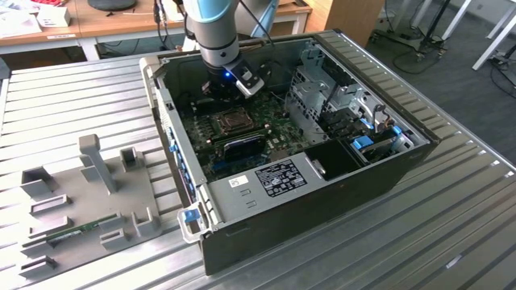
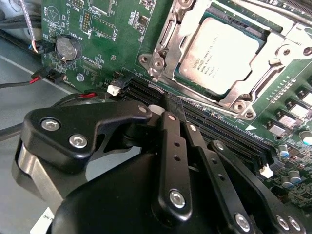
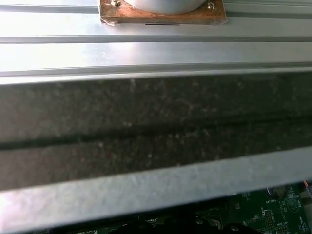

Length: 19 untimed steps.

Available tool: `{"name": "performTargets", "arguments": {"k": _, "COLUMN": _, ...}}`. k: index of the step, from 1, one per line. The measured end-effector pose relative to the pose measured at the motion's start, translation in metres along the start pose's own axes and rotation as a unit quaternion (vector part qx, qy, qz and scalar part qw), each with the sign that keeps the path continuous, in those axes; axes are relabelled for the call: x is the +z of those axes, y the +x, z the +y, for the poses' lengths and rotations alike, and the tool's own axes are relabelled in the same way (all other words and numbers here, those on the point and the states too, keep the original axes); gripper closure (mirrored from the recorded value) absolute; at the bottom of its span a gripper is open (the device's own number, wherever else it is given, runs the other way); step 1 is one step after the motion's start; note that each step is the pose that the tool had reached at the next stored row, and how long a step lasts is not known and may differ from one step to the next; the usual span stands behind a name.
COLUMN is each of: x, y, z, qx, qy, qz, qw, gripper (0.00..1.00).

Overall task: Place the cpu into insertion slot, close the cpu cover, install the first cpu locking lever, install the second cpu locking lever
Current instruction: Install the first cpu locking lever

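The cpu (image 2: 222, 53) lies flat in the insertion slot (image 1: 229, 121), silvery-tan face up. The cpu cover (image 2: 168, 36), a silvery frame, lies down around its edges. My gripper (image 2: 170, 103) hangs just off one corner of the socket, over the black memory slots (image 2: 219, 129). Its black fingers (image 2: 171, 141) are pressed together with nothing between them. In the exterior view the gripper (image 1: 228, 90) is inside the open computer case (image 1: 322, 199), just behind the socket. Whether either locking lever is latched does not show.
The case stands on a ribbed metal table (image 1: 72, 103). A drive cage (image 1: 322, 90) and cables fill the case toward the exterior view's right. A grey fixture (image 1: 81, 205) holding a memory stick (image 1: 77, 232) lies at the exterior view's left. A coin battery (image 2: 67, 47) sits on the board.
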<state>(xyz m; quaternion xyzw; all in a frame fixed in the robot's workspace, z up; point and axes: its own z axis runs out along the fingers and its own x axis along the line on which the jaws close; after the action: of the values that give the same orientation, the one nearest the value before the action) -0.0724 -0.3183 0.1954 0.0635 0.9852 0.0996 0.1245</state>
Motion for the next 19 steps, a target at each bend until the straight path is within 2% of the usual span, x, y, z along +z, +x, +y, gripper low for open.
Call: {"name": "performTargets", "arguments": {"k": 19, "x": 0.0035, "y": 0.0007, "z": -0.0024, "qx": 0.002, "qy": 0.0007, "qz": -0.0005, "qw": 1.0, "gripper": 0.9}}
